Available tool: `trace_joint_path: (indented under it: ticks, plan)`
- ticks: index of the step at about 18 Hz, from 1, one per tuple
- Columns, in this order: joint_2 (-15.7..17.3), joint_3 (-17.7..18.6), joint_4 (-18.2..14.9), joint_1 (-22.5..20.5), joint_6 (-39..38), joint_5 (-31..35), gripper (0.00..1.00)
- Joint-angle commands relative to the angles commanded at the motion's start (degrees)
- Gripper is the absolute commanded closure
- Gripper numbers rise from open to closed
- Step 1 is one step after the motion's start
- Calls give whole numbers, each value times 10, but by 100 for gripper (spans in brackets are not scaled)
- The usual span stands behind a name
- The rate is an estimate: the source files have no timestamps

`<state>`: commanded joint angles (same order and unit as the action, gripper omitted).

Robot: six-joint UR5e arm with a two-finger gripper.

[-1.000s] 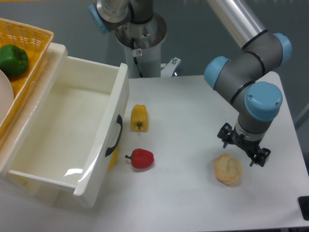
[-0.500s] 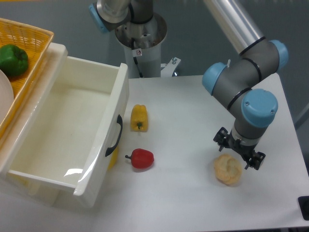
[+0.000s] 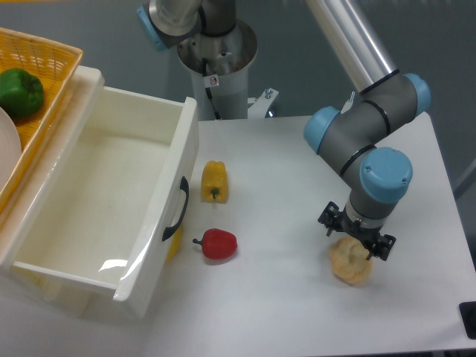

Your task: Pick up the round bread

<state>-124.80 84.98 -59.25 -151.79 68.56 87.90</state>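
A: What changed vs. a sec ago?

B: The gripper (image 3: 357,236) has shifted to its left and now hangs directly over the round bread (image 3: 351,262). Before, it was off to the right side of the bun, approx. beside it. Now the bun sits just under the fingers, and its top edge is partly hidden by them.

A: Open or closed?

B: Spread apart, I judge: two dark finger ends show on each side of the bun's top, w/ a gap between. Nothing is held yet. The bun lies on the table (image 3: 297,163), not lifted.

A: So what does it mean for the task?

B: Alignment step looks almost done. Next is probably to go down and close on the bun, but whether the fingers already touch the crust, I cannot tell from this view.

A: Other things near?

B: Going away from the gripper: the red pepper (image 3: 218,243) is well apart to its left, then the yellow pepper (image 3: 214,181) further and more to the back, then the open white drawer (image 3: 111,201). Farthest is the yellow basket (image 3: 44,82) w/ the green pepper (image 3: 20,91). None is in the way of the grasp.
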Motion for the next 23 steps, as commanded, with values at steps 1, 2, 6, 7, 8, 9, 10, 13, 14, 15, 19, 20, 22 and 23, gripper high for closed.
trace_joint_path:
  ticks: [1, 2, 6, 7, 8, 9, 10, 13, 14, 15, 19, 20, 22, 23]
  plan:
    - [0, 11, 18, 0, -4, -7, 0]
    - [0, 15, 27, -1, -4, -8, 0]
    - [0, 16, 38, -3, 1, -9, 0]
    - [-2, 17, 40, -2, 1, -8, 0]
    - [-3, 18, 41, -2, 1, -8, 0]
    - [-6, 18, 47, -2, 1, -7, 0]
    - [-11, 21, 62, -1, 1, -6, 0]
    - [-18, 32, 93, 0, 1, 2, 0]
    - [-18, 32, 94, 1, 1, 7, 0]
    - [-19, 32, 94, 2, 1, 10, 2]
    - [-20, 29, 94, 1, 1, 10, 60]
    - [-20, 27, 94, 0, 2, 10, 76]
    - [-19, 22, 93, -2, 3, 9, 100]
    - [-19, 19, 92, -3, 2, 8, 100]
